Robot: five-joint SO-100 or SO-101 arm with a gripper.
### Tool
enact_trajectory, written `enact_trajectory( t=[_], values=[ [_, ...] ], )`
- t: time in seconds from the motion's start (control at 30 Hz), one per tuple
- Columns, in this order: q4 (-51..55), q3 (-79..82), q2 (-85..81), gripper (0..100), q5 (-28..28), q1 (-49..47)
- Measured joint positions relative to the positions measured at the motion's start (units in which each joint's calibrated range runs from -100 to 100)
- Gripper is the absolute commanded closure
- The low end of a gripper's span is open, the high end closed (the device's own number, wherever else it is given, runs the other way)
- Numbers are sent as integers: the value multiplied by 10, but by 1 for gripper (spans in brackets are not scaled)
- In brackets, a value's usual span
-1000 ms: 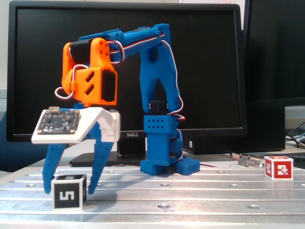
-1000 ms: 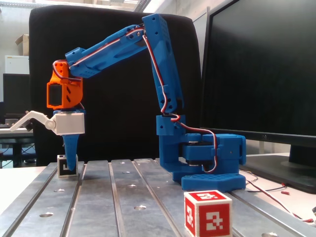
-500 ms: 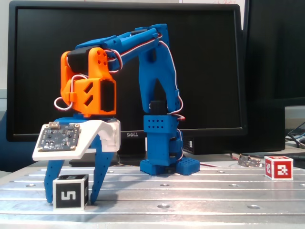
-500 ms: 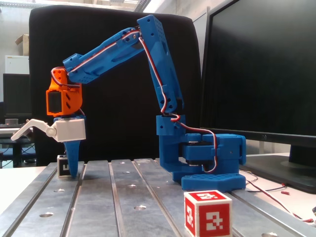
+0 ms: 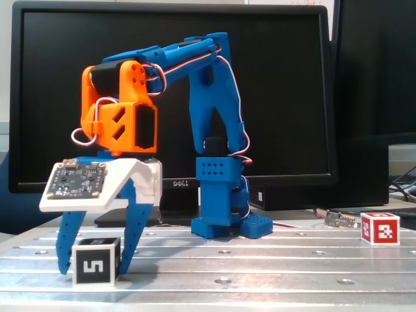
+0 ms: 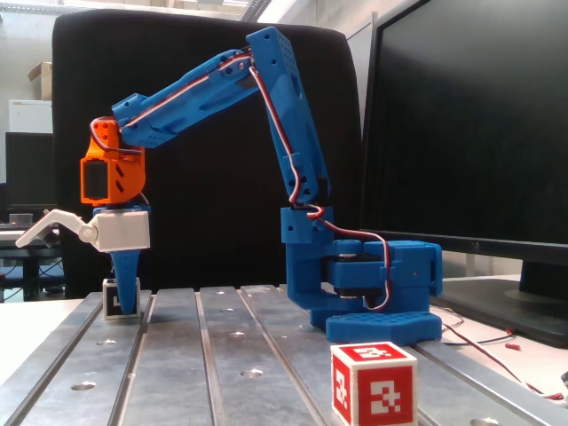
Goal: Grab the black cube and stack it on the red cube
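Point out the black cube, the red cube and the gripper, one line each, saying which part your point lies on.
black cube (image 5: 95,266), a fixed view, its front face.
red cube (image 6: 374,387), a fixed view, its front face.
gripper (image 5: 93,265), a fixed view, midway between its blue fingertips.

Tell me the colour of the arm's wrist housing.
Orange wrist housing, clearest in this fixed view.

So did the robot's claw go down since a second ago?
Yes. The gripper sank lower: its fingertips now reach nearly to the table on either side of the black cube, which hasn't moved.
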Motion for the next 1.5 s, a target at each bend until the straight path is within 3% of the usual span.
enact_trajectory(
  t=[1.5],
  values=[
    [0, 2, 0, 81, 0, -14]
  ],
)
